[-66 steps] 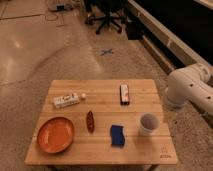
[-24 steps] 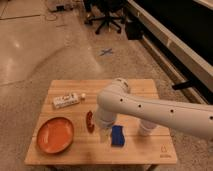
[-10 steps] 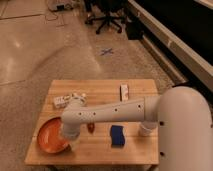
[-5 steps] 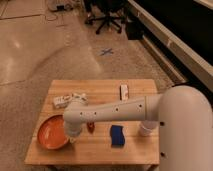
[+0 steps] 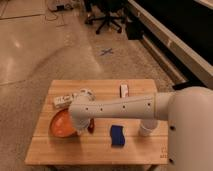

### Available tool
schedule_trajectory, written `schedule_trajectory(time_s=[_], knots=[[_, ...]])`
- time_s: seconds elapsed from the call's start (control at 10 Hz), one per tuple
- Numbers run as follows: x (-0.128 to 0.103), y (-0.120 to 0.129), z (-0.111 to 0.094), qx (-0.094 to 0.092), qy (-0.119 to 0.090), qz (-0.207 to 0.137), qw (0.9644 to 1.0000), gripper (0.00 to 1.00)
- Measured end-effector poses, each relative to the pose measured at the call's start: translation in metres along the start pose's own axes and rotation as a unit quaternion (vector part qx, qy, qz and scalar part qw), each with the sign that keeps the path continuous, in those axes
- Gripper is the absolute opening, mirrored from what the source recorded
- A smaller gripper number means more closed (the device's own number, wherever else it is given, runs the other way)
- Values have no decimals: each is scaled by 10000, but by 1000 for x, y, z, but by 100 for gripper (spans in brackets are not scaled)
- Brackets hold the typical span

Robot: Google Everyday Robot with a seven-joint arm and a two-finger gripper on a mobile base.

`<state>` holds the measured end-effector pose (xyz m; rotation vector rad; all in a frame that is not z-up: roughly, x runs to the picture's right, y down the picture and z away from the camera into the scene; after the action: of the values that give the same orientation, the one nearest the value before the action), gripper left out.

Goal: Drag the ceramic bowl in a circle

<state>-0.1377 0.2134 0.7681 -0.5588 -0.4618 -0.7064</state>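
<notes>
Where the white arm (image 5: 125, 106) bends down over the wooden table (image 5: 100, 152), the gripper (image 5: 80, 131) sits at the right rim of the orange bowl (image 5: 62, 123), its fingers drawn together, pinching the rim. The bowl is tipped up, its right rim lifted off the table. Just right of the bowl lies a small reddish-brown thing (image 5: 91, 125). Farther right of it come a blue sponge (image 5: 117, 136) and then a white cup (image 5: 146, 129), partly behind the arm. Behind the bowl lies a white bottle (image 5: 62, 100), and well off to its back right a small white-and-red box (image 5: 123, 90).
</notes>
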Motion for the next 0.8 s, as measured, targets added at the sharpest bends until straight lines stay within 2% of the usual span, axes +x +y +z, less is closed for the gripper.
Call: schedule_trajectory(time_s=[0.2,0.5,0.6,0.8], knots=[[7,22,-5,-134,62,-25,9999,0],[-4,63,-11,-371,7,-286,9989,0],[-20,80,-16,-466,-78,-481,9977,0],[-56,98,-21,-582,-276,-848,9943,0]])
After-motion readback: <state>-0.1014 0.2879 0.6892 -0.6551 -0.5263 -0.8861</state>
